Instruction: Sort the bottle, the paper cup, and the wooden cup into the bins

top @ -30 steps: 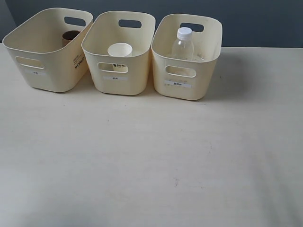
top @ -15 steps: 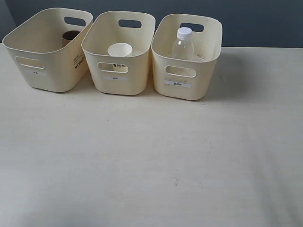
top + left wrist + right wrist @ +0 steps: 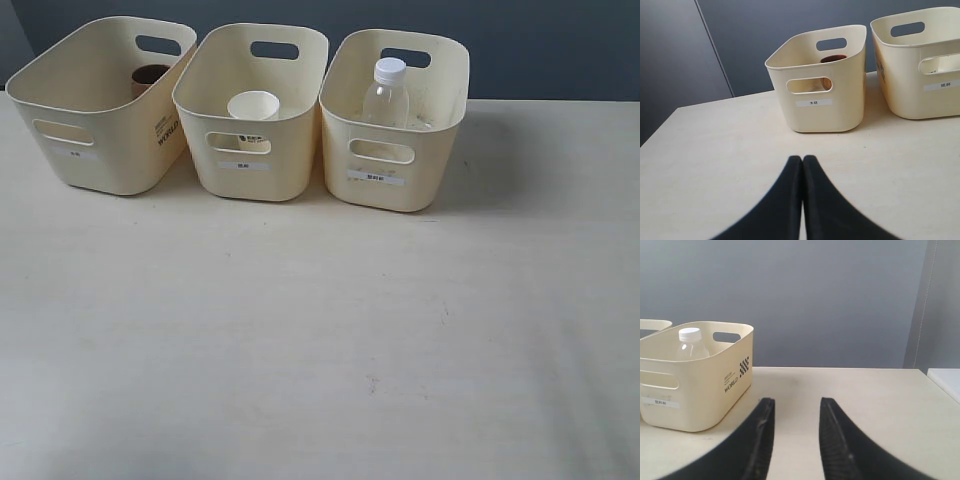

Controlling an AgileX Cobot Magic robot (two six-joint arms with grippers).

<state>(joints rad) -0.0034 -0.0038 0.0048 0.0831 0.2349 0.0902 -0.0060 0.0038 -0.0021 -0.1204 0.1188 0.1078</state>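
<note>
A big pale table (image 3: 320,330) fills most of the exterior view, with a dark wall (image 3: 540,45) behind it. Three cream bins sit in a row at the far side of the table. The left bin (image 3: 95,100) is turned a bit and sits very close to the middle bin (image 3: 250,115). The middle bin and the right bin (image 3: 395,125) are side by side, so close that I cannot tell if they touch. Each bin has a small white label on its front. The bottle (image 3: 386,92) stands up in the right bin, and its white cap pokes up about as high as the rim. The paper cup (image 3: 253,108) stands in the middle bin with its open end up. The wooden cup (image 3: 150,76) is in the left bin, near the back wall, and only its top shows. No arm shows in the exterior view. In the left wrist view, the left gripper (image 3: 802,162) is well above the table with its two black fingers pressed together and nothing between them. In the right wrist view, the right gripper (image 3: 796,407) has its fingers spread apart and holds nothing.
</note>
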